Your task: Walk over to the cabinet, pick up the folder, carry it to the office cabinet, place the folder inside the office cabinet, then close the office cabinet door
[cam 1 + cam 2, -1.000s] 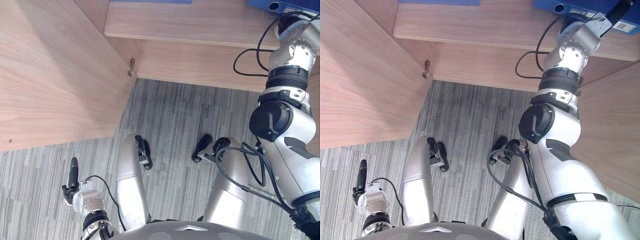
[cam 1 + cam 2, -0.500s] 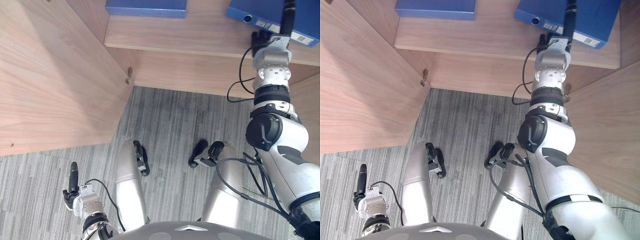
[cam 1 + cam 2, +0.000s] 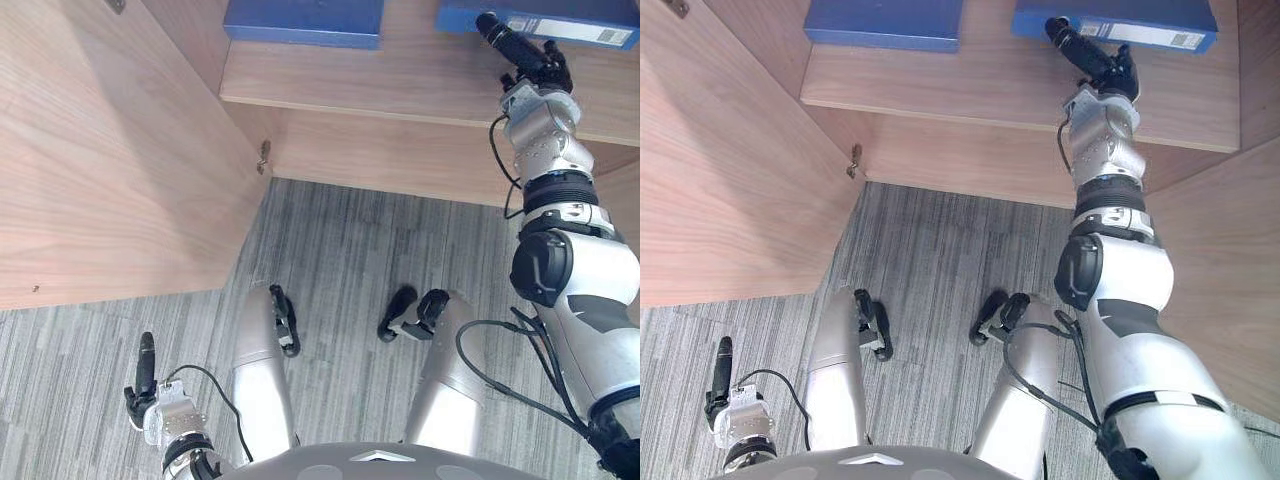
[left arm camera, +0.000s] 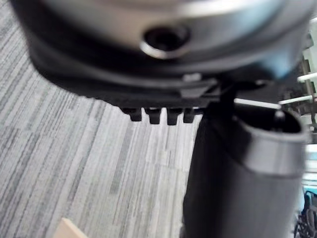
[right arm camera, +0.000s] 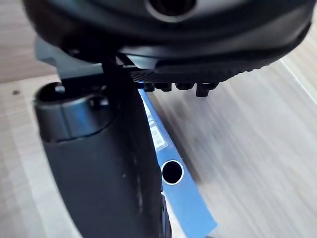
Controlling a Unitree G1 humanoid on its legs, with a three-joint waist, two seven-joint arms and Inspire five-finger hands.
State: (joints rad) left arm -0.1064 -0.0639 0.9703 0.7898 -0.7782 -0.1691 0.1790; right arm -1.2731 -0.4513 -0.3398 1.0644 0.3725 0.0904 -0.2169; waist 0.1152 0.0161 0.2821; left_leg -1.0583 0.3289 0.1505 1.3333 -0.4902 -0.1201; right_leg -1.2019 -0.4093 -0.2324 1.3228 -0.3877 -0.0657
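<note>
The right hand [image 3: 1092, 58] had its fingers straight, with the tips right at the near edge of the blue folder [image 3: 1140, 15] on the shelf [image 3: 940, 85]. A crooked push could spin the folder so it stuck out and blocked the door [image 3: 100, 150]. The left hand [image 3: 147, 365] hung low with straight fingers, holding nothing.

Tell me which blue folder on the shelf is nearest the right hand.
The folder with the white spine label, right by the right hand; the plain blue folder lies well left.
</note>
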